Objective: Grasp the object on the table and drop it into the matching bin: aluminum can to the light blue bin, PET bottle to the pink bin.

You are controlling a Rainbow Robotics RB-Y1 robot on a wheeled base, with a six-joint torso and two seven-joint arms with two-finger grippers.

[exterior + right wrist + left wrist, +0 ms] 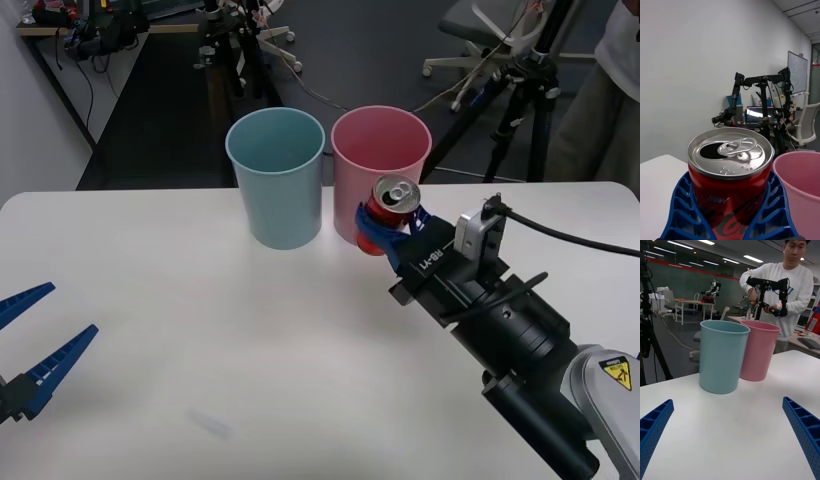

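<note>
office chair [487,30], tripod [525,105], whiteboard [797,72]

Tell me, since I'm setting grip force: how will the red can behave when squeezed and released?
The can, held in the right gripper, is opened, so probably light and thin-walled, easily dented. Its smooth round side might slip or roll if dropped on the table.
</note>
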